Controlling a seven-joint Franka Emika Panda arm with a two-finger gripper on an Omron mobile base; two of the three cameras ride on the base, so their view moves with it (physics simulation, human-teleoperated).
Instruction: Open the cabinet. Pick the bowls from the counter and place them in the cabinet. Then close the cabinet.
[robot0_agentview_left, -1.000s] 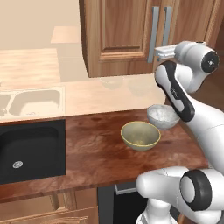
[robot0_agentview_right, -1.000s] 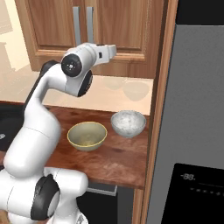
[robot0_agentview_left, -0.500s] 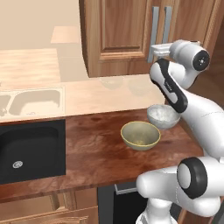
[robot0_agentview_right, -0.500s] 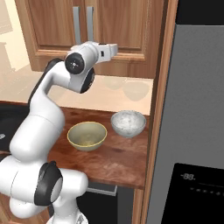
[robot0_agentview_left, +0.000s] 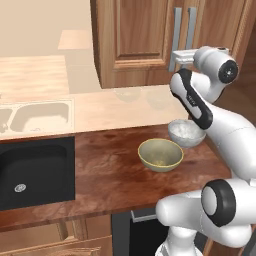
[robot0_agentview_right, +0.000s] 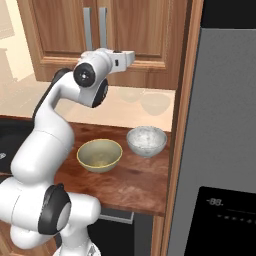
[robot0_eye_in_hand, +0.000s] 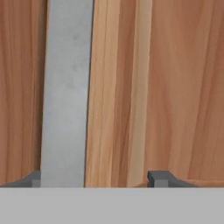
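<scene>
Black sink (robot0_agentview_left: 35, 180) sunk into the dark reddish counter (robot0_agentview_left: 110, 175) at far left; paler tan countertop (robot0_agentview_left: 100, 107) with a beige sink (robot0_agentview_left: 35, 115) behind it. Mid-counter, olive-yellow bowl (robot0_agentview_left: 160, 154) upright; white-grey bowl (robot0_agentview_left: 186, 133) just beside it to the right, apart or barely touching, cannot tell. Both bowls on the counter, not in the cabinet. Above: brown wall cabinet (robot0_agentview_left: 145, 40), both doors shut, two grey bar handles (robot0_agentview_left: 176, 37) close together. Grey fridge front (robot0_agentview_right: 220, 125) at far right in the right base view.

Gripper (robot0_eye_in_hand: 98, 179) pressed up to the door, jaws fairly wide, one fingertip (robot0_eye_in_hand: 159, 178) right of the handle (robot0_eye_in_hand: 65, 92), the other at its left edge; bar between them, not clamped.

Versus a second ago: hand has moved in to the handles, jaws narrowed somewhat; bowls unmoved
</scene>
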